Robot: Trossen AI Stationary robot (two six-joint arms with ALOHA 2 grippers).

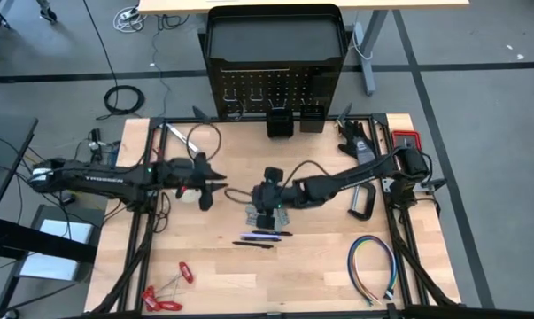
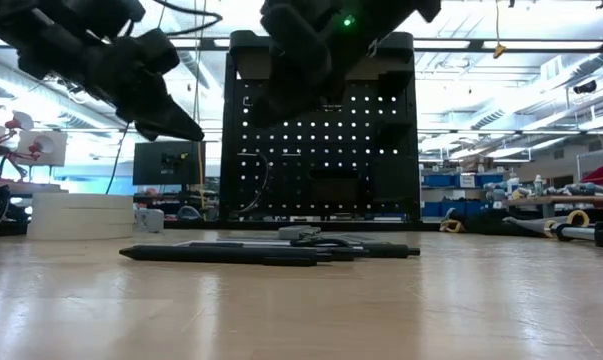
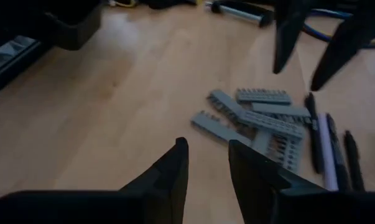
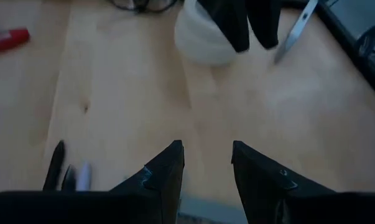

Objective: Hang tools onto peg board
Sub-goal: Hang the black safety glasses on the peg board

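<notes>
Pale wooden tabletop (image 1: pixel 320 266) lies under both arms. Right gripper (image 4: pixel 207 163) hangs parted and empty over the grey toothed metal pieces (image 3: pixel 252 118), beside the dark pens (image 1: pixel 259 237). Left gripper (image 3: pixel 207 163), likewise parted and empty, hovers above the white tape rolls (image 4: pixel 203 34). Farther back stands the upright black perforated peg board (image 1: pixel 274 84); the black C-clamp (image 1: pixel 364 202) lies toward the right edge.

Table (image 1: pixel 222 275): pale wood, smooth, faint sheen. Peg board (image 1: pixel 274 89): black perforated metal, matt. Grey pieces (image 3: pixel 255 118): matt, possibly plastic, ridged. Tape rolls (image 2: pixel 79 215): white, matt. Pens (image 2: pixel 231 254): dark, slightly glossy.
</notes>
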